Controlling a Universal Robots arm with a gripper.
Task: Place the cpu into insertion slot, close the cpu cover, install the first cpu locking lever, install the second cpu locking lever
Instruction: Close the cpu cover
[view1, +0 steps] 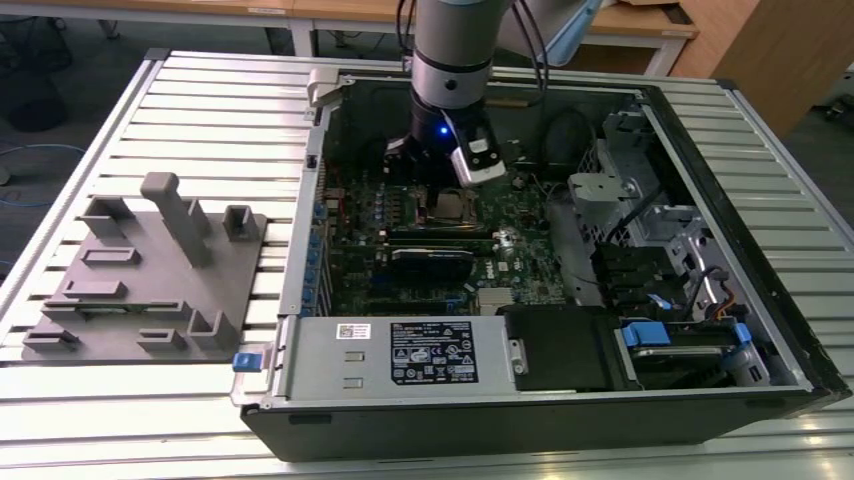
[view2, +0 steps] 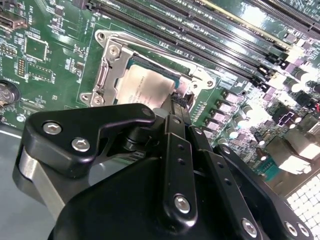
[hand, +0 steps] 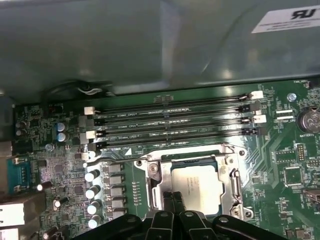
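Although the cpu (hand: 197, 186) already lies flat in the insertion slot (hand: 161, 177), with its silvery top showing through the cut-out, the work around it looks unfinished. The cpu cover (hand: 235, 181) appears to be folded down over the chip's edges. A thin locking lever (hand: 170, 150) runs along the side nearest the memory slots (hand: 175, 122), and whether its hooked end is tucked under a catch cannot be told.

The end effector (hand: 172, 196) sits low over the socket inside the computer case (view1: 747, 200), which rests on the slatted surface (view1: 200, 100). Its fingers are drawn close together with nothing visibly between them, and their tips hang at the socket's edge, just beside the chip. In the second wrist view the same tips (view2: 176, 102) stand over the corner of the cpu (view2: 145, 92) and the cover's frame (view2: 107, 75).

The main risk is probably a slip. The lever is a thin, springy wire, and a push that lands off-centre could let it jump free and snap back. A glancing contact could also drag the fingertips across the chip's top or into the row of capacitors (hand: 93, 192) on the green circuit board (hand: 280, 200). If the cover is not fully down, forcing a lever over it could load the chip unevenly and strain the contacts beneath.
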